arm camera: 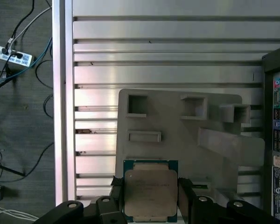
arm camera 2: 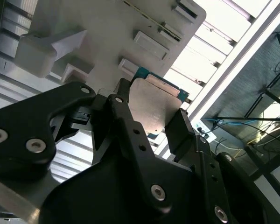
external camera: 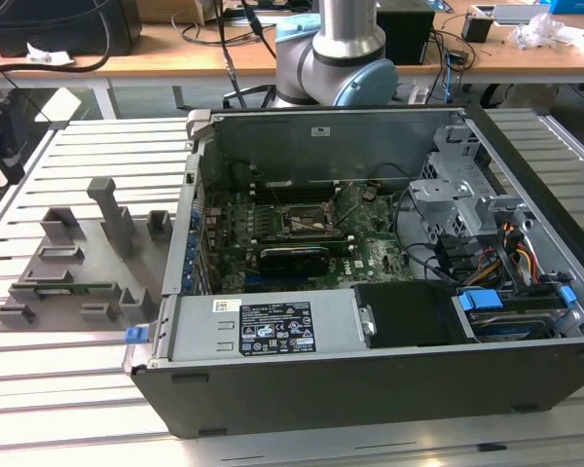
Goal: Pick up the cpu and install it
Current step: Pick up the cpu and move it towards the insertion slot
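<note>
Fingers (arm camera: 184,193) clamped on cpu (arm camera: 150,189) above grey tray (arm camera: 177,135); slatted metal table (arm camera: 154,46), cabled floor (arm camera: 23,140).

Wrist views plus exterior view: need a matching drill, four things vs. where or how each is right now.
Things:
1. cpu
2. fixture tray
3. socket frame
4. computer case

Places or states:
A. on the motherboard, inside the case
B. held in the gripper
C. on the slatted table, at the exterior view's left of the case
D. side panel off, interior exposed

Pairs: 1-B, 2-C, 3-A, 4-D
</note>
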`<state>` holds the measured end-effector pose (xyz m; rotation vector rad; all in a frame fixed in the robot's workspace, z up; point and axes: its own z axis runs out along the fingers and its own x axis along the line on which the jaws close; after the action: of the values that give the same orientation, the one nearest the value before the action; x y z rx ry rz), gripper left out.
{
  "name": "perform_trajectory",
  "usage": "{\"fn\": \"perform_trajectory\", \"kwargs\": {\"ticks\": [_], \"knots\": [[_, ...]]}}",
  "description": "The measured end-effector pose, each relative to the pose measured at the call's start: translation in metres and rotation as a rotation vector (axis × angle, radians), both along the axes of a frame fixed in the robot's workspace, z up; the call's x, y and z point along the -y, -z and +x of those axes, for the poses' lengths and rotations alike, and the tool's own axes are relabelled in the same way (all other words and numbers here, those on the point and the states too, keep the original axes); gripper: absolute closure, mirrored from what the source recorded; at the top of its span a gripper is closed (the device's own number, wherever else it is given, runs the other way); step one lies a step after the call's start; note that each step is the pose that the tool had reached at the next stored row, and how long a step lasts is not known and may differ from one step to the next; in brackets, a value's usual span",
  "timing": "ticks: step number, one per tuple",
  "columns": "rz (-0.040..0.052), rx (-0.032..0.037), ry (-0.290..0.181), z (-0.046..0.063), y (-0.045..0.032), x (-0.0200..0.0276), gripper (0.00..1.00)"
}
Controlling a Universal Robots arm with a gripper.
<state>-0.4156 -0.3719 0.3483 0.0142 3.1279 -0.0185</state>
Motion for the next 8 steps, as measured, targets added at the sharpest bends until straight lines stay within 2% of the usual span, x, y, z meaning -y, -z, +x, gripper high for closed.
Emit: {"fn": "perform_trajectory", "kwargs": {"ticks": [8], "knots": [[0.0012,0.0001,0.000,0.0000,-0.0110,0.0000,0.45]]}}
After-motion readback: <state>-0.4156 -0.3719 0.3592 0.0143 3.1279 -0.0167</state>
